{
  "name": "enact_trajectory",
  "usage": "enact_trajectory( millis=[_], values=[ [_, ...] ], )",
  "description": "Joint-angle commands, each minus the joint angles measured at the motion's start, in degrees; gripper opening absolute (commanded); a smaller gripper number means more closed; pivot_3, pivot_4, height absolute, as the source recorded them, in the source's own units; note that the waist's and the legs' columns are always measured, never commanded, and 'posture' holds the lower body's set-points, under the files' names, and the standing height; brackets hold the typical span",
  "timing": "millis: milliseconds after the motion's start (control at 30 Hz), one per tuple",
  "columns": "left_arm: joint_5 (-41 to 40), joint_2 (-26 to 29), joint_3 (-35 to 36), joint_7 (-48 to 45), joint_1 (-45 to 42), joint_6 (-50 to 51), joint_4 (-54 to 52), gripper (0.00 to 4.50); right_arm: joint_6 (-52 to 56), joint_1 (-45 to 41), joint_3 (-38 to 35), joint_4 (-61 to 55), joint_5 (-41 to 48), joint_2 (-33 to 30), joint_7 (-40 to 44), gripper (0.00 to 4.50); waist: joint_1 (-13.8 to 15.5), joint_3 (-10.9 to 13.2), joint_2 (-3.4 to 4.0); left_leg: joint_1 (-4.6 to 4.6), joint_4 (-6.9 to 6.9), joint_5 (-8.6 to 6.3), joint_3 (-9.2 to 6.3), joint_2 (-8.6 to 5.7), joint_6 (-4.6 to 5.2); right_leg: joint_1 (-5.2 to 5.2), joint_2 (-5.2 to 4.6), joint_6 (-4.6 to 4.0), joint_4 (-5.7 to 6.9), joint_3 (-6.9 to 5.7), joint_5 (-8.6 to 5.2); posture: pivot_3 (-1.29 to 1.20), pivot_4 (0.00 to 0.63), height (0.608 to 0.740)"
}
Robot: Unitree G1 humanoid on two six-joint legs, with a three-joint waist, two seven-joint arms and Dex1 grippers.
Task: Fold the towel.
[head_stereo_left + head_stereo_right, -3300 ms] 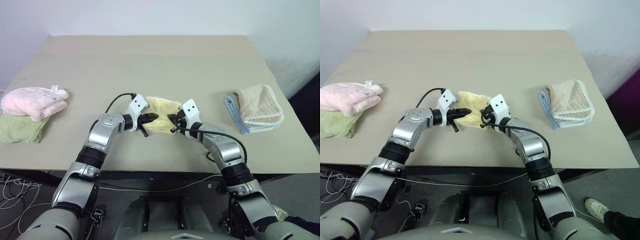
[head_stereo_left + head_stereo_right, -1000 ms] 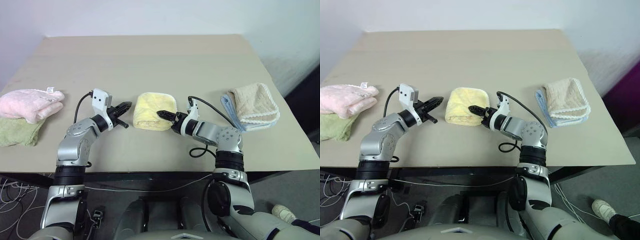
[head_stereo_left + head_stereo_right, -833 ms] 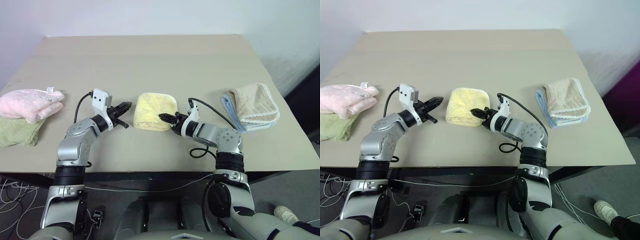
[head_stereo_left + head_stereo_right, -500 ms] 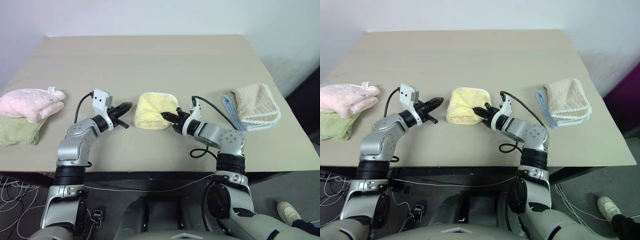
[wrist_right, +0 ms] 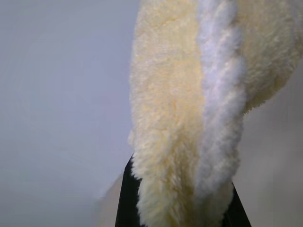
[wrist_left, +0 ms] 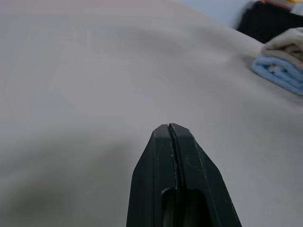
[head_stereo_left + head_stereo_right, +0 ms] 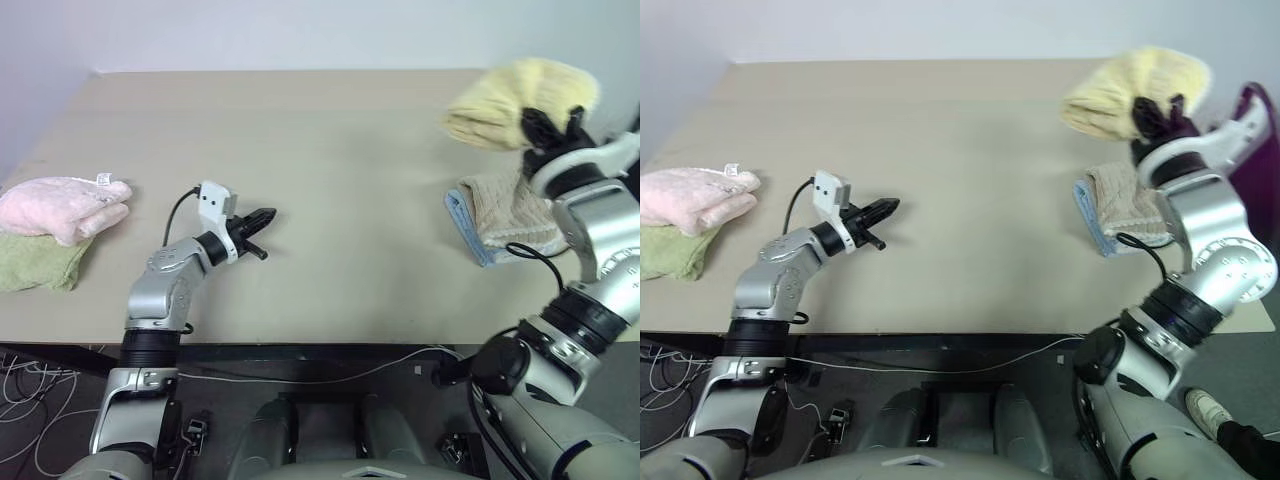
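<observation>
In the head views, the towel (image 7: 515,100) is seen bunched and lifted clear of the desk (image 7: 330,150), pinched by the right hand (image 7: 548,122) above the far right side. Just below it, a beige towel (image 7: 520,215) is laid on a blue cloth (image 7: 470,225) at the desk's right edge. The left hand (image 7: 262,217) is held low over the desk's middle left, its fingers pressed together and nothing gripped. A pink towel (image 7: 60,205) is stacked on a green one (image 7: 35,262) at the left edge.

In the left wrist view, the left hand's fingers (image 6: 163,156) are shown shut tight over bare desk, with the beige and blue pile in the far corner.

In the right wrist view, the yellow towel, a paler hem running along it, is seen clamped between the right hand's dark fingers (image 5: 127,198).
</observation>
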Motion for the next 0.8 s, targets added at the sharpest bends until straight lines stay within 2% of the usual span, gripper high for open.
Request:
enact_trajectory(
  millis=[33,133,233,533,800],
  values=[
    [0.26,-0.31,-0.66,-1.23,-2.2,-1.99,1.01,0.0,-2.93,5.06,0.55,-6.28,6.59,1.39,-7.97,0.01,-0.27,0.0,0.01,0.0,0.0,0.0,0.04,0.01,0.0,-0.01,0.01,0.0,0.02,0.05,0.0,0.0,0.15,0.74],
    [0.51,-1.17,-1.62,-1.99,-3.05,-2.55,2.43,0.0,-6.92,11.53,2.64,-9.03,6.6,6.06,-13.35,0.01,-0.26,0.0,0.02,0.03,-0.02,0.0,0.06,0.07,0.0,-0.02,0.06,0.0,0.04,0.08,0.0,0.0,0.15,0.74],
    [0.58,-1.58,-2.22,-2.15,-3.16,-2.77,2.43,0.0,-10.44,15.82,4.19,-9.6,6.82,8.32,-15.09,0.01,-0.17,0.0,0.02,0.03,0.01,0.0,0.1,0.04,0.01,-0.01,0.05,0.0,0.04,0.1,0.0,0.0,0.15,0.74],
    [0.44,-1.69,-2.38,-2.17,-2.34,-2.62,1.97,0.0,-16.23,19.5,8.38,-9.49,10.16,4.94,-16.14,0.01,-0.11,0.0,0.03,0.03,0.02,0.0,0.09,0.03,0.02,0.0,0.09,0.01,0.03,0.08,0.0,0.0,0.15,0.74],
    [0.29,-1.99,-2.39,-2.06,-2.22,-2.48,2.09,0.0,-20.45,21.16,10.92,-11.43,13.31,2.99,-15.2,2.61,-0.08,0.0,0.03,0.03,0.02,-0.01,0.09,0.03,0.02,0.02,0.1,0.01,0.02,0.08,-0.01,0.0,0.15,0.74]
  ],
)
